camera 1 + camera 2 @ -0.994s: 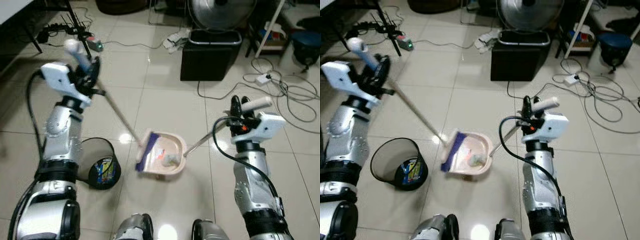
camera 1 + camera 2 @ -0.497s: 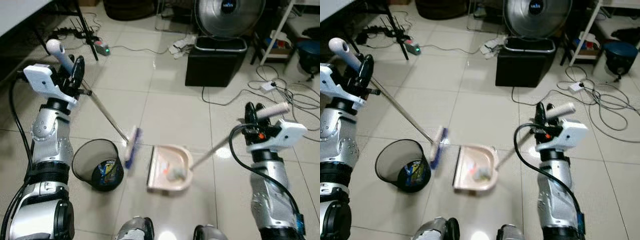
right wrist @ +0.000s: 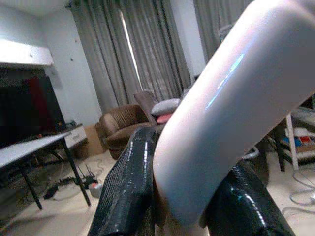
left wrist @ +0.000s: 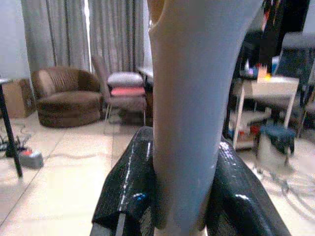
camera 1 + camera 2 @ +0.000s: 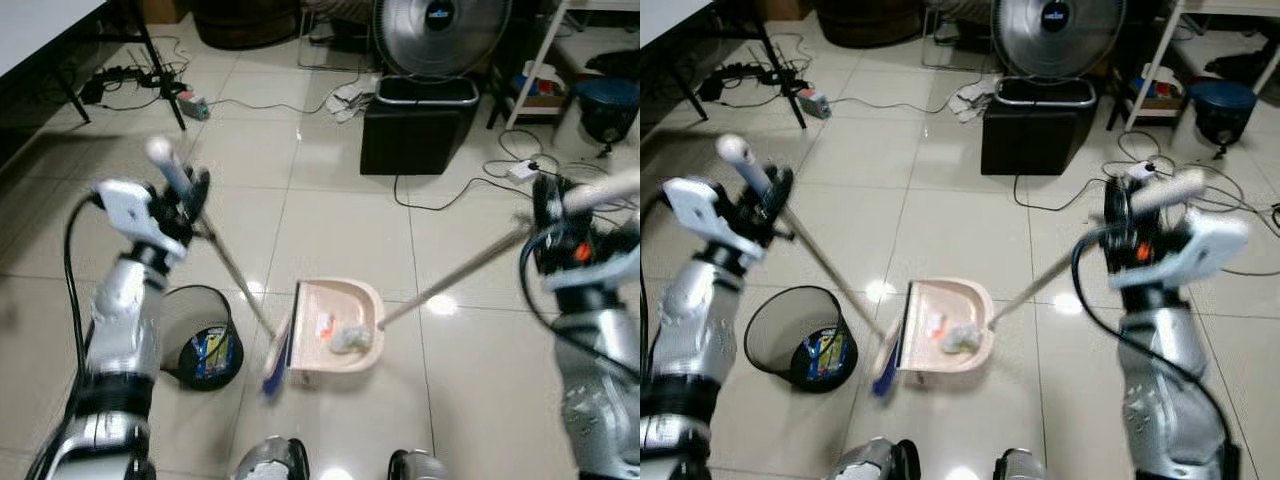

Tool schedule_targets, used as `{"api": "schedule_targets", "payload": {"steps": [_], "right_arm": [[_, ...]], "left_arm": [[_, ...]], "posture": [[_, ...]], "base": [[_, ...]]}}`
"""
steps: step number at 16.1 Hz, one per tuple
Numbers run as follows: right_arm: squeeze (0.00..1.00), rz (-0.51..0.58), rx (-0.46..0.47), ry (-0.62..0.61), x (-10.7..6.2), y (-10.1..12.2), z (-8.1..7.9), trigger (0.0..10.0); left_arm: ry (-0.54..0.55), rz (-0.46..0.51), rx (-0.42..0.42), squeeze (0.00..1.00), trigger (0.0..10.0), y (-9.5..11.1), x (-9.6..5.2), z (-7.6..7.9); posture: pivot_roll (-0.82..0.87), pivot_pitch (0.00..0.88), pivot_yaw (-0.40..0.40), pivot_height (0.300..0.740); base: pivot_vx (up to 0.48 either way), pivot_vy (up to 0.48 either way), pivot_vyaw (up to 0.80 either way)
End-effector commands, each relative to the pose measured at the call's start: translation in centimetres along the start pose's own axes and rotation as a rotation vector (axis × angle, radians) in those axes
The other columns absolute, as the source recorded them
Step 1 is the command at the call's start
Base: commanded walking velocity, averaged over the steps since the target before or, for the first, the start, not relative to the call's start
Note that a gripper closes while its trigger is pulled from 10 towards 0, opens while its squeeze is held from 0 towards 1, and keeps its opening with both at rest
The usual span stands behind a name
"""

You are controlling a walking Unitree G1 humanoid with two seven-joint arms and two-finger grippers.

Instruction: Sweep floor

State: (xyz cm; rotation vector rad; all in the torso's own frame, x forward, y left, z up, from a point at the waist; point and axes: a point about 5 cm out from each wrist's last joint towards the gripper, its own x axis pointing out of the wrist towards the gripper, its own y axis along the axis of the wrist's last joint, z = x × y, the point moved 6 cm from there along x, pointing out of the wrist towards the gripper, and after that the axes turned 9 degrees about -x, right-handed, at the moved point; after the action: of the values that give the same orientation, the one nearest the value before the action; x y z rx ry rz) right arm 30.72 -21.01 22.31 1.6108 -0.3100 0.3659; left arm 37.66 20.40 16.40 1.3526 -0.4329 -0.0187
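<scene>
My left gripper [image 5: 190, 192] is shut on the white broom handle [image 4: 192, 108]. The broom's thin pole slants down to a blue-edged brush head [image 5: 278, 352] that rests at the open left side of the dustpan. The pink dustpan [image 5: 340, 330] lies on the tiled floor with a pale crumpled wad [image 5: 348, 338] and small bits inside. My right gripper [image 5: 1118, 218] is shut on the dustpan's long handle [image 3: 231, 98], whose pole [image 5: 450, 285] runs down to the pan's right side.
A black mesh wastebasket [image 5: 200, 335] with a colourful wrapper inside stands left of the dustpan. A black bin [image 5: 418, 120] and a floor fan [image 5: 440, 30] stand at the back. Cables and a power strip [image 5: 525, 168] lie at the right. My feet [image 5: 270, 462] are just below the pan.
The brush head has swung from left of the pan down to its open edge. My right arm has risen and moved right, tilting the dustpan handle. The camera has shifted.
</scene>
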Motion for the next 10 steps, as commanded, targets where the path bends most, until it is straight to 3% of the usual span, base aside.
{"api": "schedule_targets", "payload": {"steps": [1,4,7,10], "right_arm": [[0.0,0.079,0.007,0.004,1.0,2.8,-0.4,10.0],[0.0,0.109,0.04,-0.001,3.4,4.9,-1.6,10.0],[0.0,0.15,0.097,-0.008,5.4,6.9,-2.5,10.0],[0.0,0.15,0.115,-0.006,6.2,7.1,-2.7,10.0]], "left_arm": [[0.005,-0.038,0.034,0.0,10.0,-0.3,-0.3,0.2],[0.044,-0.153,0.078,0.0,10.0,-2.5,-2.8,0.6],[0.095,-0.179,0.102,0.0,10.0,-2.7,-4.7,0.7],[0.115,-0.179,0.11,0.0,10.0,-2.5,-5.2,0.9]], "posture": [[-0.1,0.061,0.12,0.74],[-0.1,0.057,0.119,0.74],[-0.09,0.052,0.106,0.74],[-0.07,0.046,0.093,0.74]], "base": [[0.0,0.0,0.0],[0.0,0.0,0.15],[0.0,0.0,0.8],[0.0,0.0,0.8]]}}
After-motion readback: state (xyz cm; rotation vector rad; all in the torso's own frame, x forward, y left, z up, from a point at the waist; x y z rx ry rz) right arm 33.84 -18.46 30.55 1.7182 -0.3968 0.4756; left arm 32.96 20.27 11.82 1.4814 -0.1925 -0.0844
